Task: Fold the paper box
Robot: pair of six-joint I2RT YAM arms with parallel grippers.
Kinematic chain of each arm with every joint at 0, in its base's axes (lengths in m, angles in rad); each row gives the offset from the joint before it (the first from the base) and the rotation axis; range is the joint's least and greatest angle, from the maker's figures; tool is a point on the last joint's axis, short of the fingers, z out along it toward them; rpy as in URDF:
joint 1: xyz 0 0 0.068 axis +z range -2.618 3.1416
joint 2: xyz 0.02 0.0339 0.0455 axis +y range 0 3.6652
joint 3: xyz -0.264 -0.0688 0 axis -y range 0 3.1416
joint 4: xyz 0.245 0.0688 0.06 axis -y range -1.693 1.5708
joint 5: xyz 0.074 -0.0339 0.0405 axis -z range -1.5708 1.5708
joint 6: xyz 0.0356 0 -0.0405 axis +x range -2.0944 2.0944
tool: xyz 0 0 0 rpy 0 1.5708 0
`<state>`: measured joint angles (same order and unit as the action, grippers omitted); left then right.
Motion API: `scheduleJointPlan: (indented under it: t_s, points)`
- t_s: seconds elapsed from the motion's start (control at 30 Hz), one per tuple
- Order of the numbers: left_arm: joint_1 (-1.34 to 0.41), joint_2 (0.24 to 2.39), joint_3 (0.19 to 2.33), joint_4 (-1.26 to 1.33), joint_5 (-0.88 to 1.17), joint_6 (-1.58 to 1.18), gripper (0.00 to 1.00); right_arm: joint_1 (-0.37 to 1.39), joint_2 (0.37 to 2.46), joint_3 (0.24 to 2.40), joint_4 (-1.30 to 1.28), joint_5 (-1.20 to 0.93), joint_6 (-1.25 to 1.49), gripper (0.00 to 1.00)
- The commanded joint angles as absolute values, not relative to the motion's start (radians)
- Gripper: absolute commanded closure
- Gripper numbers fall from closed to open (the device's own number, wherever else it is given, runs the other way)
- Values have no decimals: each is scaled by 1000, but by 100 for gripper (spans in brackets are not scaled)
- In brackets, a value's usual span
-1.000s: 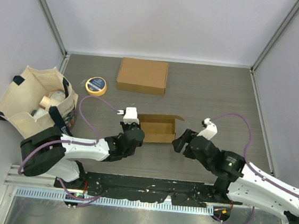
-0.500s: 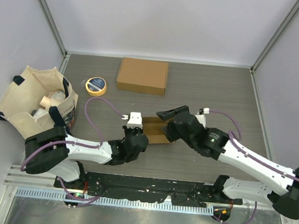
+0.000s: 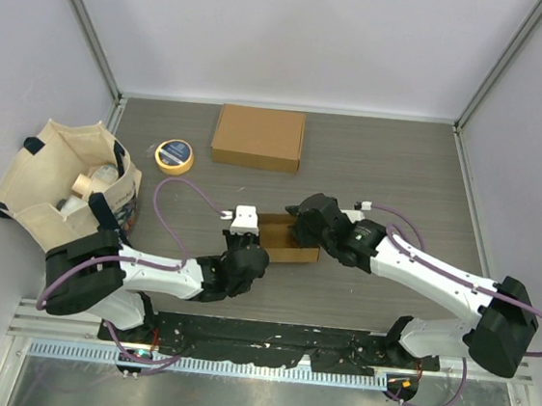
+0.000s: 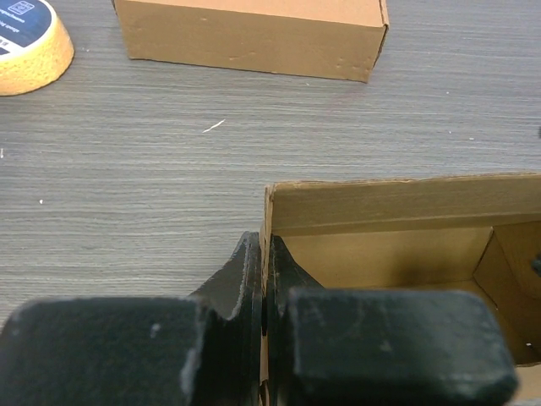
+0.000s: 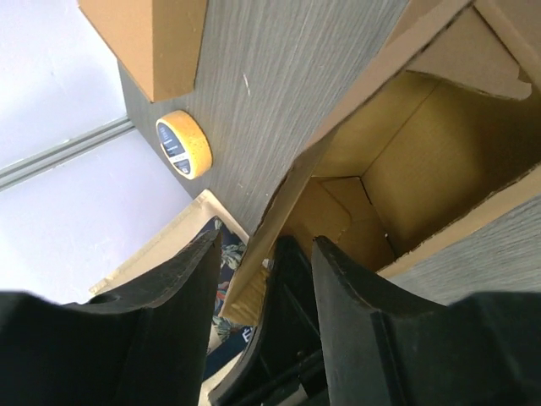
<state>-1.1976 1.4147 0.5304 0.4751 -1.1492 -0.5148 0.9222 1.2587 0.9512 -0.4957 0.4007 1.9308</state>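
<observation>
Black left fingers are pinched tight on the left wall of the brown corrugated-cardboard box. The thin edge is clamped between them, lower centre of the left wrist view, so the left gripper has a firm hold. The right gripper is spread wide, its fingers straddling the raised lid flap with gaps either side, gripping nothing.

Change: a second ago the right gripper sat right of the box, clear of it. It then swung in and is now over the box's far-right part, mid-frame in the top view, while the left one has stayed put as an anchor. Likely the flap-folding step is starting; the box is still open.

The box sits centre frame on the grey wood-grain table, mouth up, between both grippers. Further out:
- closed flat brown cardboard box, upper centre
- yellow tape roll, upper left
- beige canvas bag, left edge
</observation>
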Motion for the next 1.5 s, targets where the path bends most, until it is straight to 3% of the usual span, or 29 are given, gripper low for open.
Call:
scheduleJointPlan:
  t_s: [0.0, 0.13, 0.2, 0.23, 0.27, 0.33, 0.43, 0.57, 0.7, 0.77, 0.9, 1.2, 1.27, 1.37, 1.47]
  points:
    - [-1207, 1411, 515, 551, -1220, -514, 100, 913, 1296, 971, -448, 422, 1971, 51]
    - [-1216, 1393, 492, 563, -1194, -511, 99, 913, 1292, 950, -425, 420, 1966, 81]
    - [-1221, 1370, 450, 592, -1151, -511, 84, 914, 1278, 899, -385, 416, 1979, 85]
    - [-1235, 1327, 433, 598, -1137, -517, 66, 916, 1264, 882, -374, 408, 1983, 87]
    - [-1245, 1300, 401, 600, -1123, -520, 57, 914, 1258, 847, -352, 408, 1988, 88]
    - [-1291, 1222, 364, 595, -1053, -526, 44, 916, 1244, 819, -336, 407, 1996, 90]
    - [-1368, 1007, 315, 464, -938, -558, 41, 919, 1223, 781, -324, 402, 1994, 91]
    - [-1379, 729, 308, 176, -672, -618, 41, 920, 1192, 694, -267, 394, 1968, 86]
    - [-1370, 563, 372, 16, -545, -627, 43, 922, 1164, 597, -178, 358, 1870, 64]
    - [-1341, 600, 484, -107, -529, -655, 43, 923, 1158, 528, -96, 344, 1820, 60]
    - [-1156, 806, 633, -106, -370, -661, 47, 923, 1124, 469, -6, 351, 1674, 53]
    - [-916, 1268, 614, 260, -8, -781, 78, 917, 938, 463, -100, 301, 1199, 40]
    - [-911, 1343, 583, 330, -5, -805, 80, 885, 855, 433, -74, 126, 1050, 38]
    - [-905, 1385, 532, 377, -21, -827, 80, 648, 856, 514, -118, -282, 813, 43]
    - [-905, 1399, 499, 393, -34, -844, 80, 451, 935, 619, -120, -548, 723, 45]
